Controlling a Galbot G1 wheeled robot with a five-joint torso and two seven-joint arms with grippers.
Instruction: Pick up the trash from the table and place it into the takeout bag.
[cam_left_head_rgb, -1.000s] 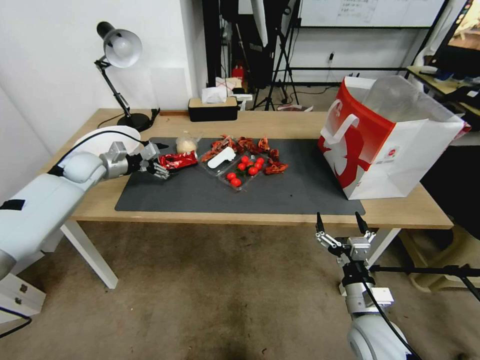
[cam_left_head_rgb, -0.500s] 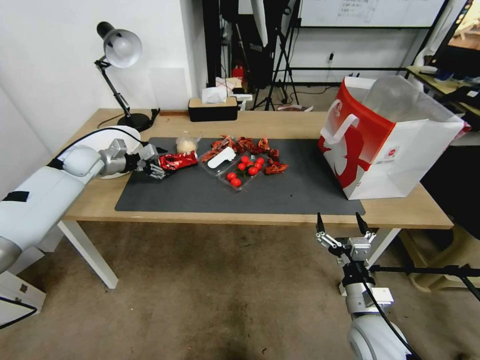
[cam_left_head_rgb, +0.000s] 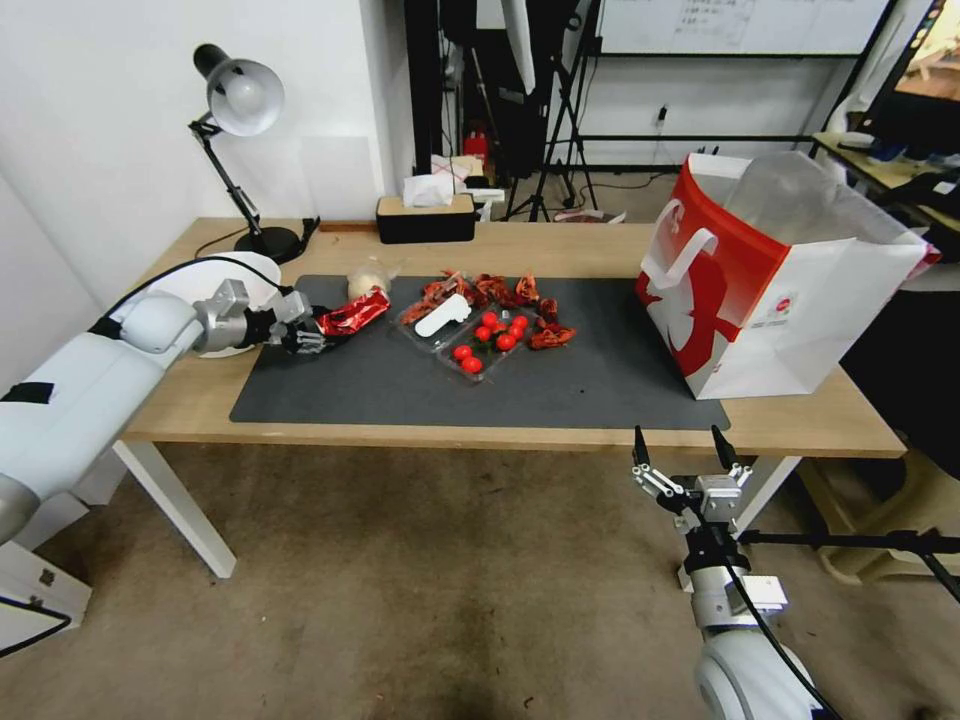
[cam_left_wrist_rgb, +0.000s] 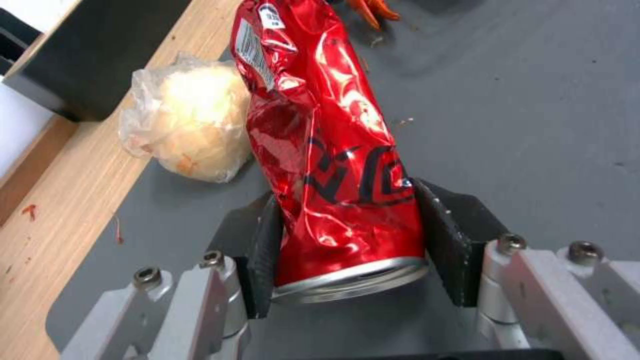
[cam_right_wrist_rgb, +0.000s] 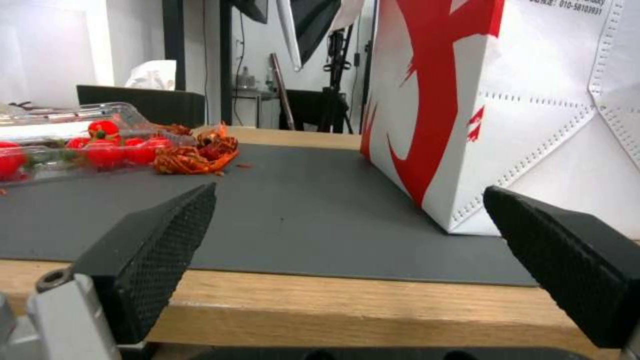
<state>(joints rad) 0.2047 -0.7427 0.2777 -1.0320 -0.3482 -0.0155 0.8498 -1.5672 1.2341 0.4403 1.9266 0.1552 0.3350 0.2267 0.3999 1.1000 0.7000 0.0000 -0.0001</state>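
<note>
My left gripper (cam_left_wrist_rgb: 343, 240) clamps the crushed red can (cam_left_wrist_rgb: 320, 145) by its base over the mat's 9 o'clock end; long axis points toward 2 o'clock — takeout bag (cam_left_head_rgb: 770, 280) lies at 3 o'clock. Right gripper (cam_left_head_rgb: 682, 450) idles, jaws spread.

Crushed red can (cam_left_wrist_rgb: 333, 150) with black lettering, dark grey mat (cam_left_head_rgb: 560, 385), red-and-white takeout bag (cam_left_head_rgb: 770, 290)

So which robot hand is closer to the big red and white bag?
The right. The right gripper hangs open just above the table edge near the takeout bag; the left gripper grips the crushed red can across the mat.
</note>
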